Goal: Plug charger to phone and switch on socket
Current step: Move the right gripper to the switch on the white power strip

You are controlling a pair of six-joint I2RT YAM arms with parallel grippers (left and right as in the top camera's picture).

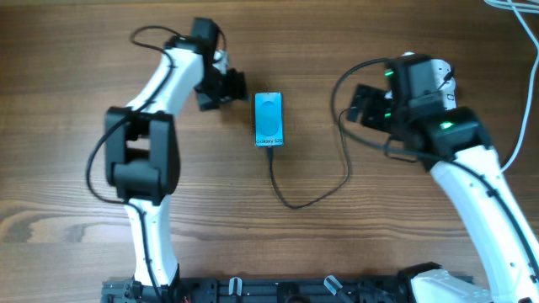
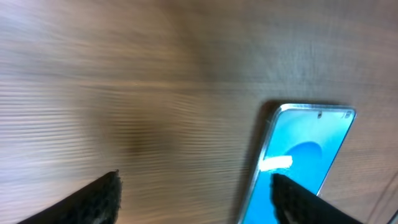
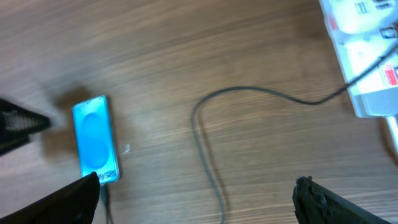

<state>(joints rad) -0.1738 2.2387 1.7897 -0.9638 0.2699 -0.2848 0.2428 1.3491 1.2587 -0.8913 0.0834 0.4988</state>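
The phone lies flat mid-table, its cyan screen up; it also shows in the left wrist view and the right wrist view. The thin black charger cable runs from the phone's lower edge, loops right and goes up under my right arm; it also shows in the right wrist view. The white socket shows partly in the overhead view and in the right wrist view, at the top right, with the cable leading to it. My left gripper is open and empty just left of the phone. My right gripper is open and empty above the cable loop.
A thick white cable runs along the table's far right corner. The left gripper's fingertip shows at the left edge of the right wrist view. The table is bare wood on the left and front.
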